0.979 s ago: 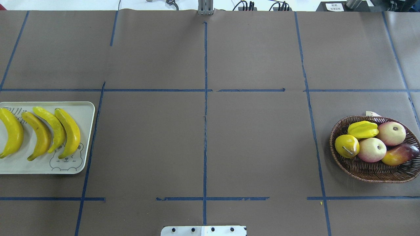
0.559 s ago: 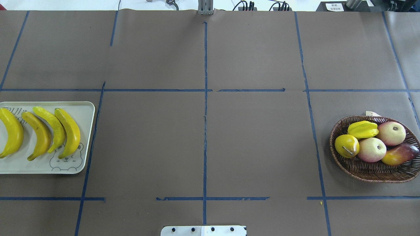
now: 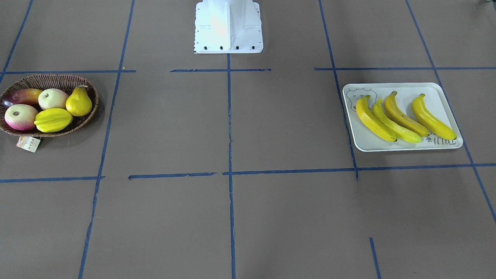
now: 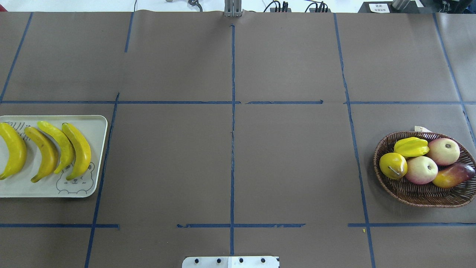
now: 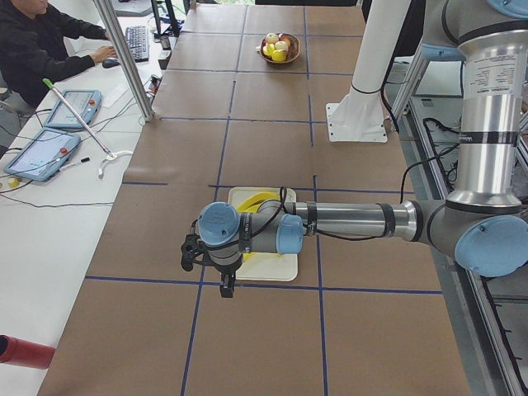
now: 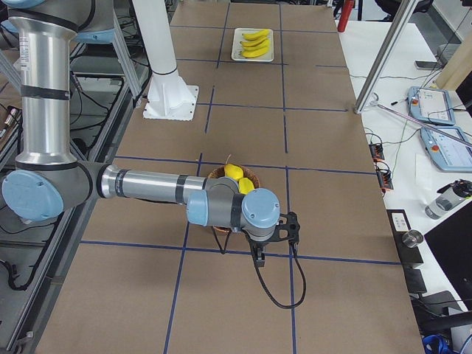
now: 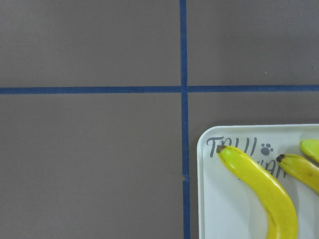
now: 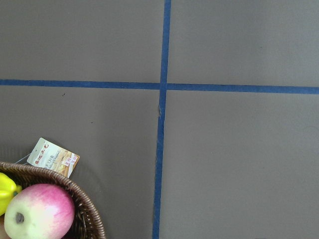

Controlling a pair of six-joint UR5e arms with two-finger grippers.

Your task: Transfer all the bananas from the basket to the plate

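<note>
Four bananas (image 4: 46,150) lie side by side on the white plate (image 4: 22,188) at the table's left end; they also show in the front view (image 3: 374,120). The basket (image 4: 420,195) at the right end holds no banana. My left gripper (image 5: 224,285) hangs just beyond the plate's outer end (image 5: 276,271); the left wrist view shows a plate corner (image 7: 212,199) and a banana (image 7: 259,184). My right gripper (image 6: 258,252) hangs just beyond the basket (image 6: 215,175). Both show only in the side views, so I cannot tell whether they are open or shut.
The basket holds a pear (image 4: 393,165), a starfruit (image 4: 411,147), two apples (image 4: 421,170) and a mango (image 4: 453,175), with a paper tag (image 8: 53,157) on its rim. The white robot base (image 3: 228,25) stands mid-table. An operator (image 5: 37,49) sits at a side desk.
</note>
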